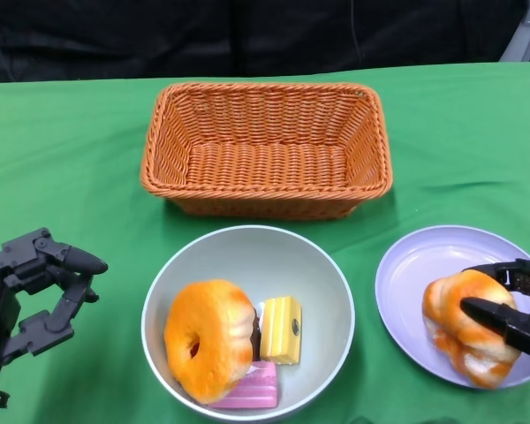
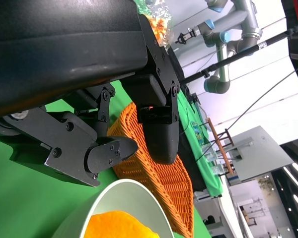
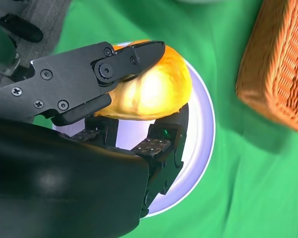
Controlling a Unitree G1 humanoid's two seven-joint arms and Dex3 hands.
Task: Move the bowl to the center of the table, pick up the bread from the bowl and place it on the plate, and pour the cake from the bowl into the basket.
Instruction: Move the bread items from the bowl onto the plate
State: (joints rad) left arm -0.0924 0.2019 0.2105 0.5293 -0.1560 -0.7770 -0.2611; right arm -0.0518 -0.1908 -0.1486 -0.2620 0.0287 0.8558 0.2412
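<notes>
Bread [image 1: 464, 325], golden-orange glazed bun, sits on the lilac plate [image 1: 406, 274] at table's right, gripped by the right hand [image 1: 511, 305] with fingers [image 3: 139, 54] clamped over and under it. Grey bowl [image 1: 327, 283] at centre front holds an orange doughnut [image 1: 208, 338], a yellow cake piece [image 1: 281, 329] and a pink cake slice [image 1: 252, 393]. Wicker basket [image 1: 265, 148] behind the bowl. Left hand [image 1: 31, 291] hangs apart over green cloth [image 1: 62, 159], holding nothing.

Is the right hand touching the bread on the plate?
Touching. In the right wrist view, the right hand has a finger lying on the bread over the plate, and the head view shows fingers across it.
</notes>
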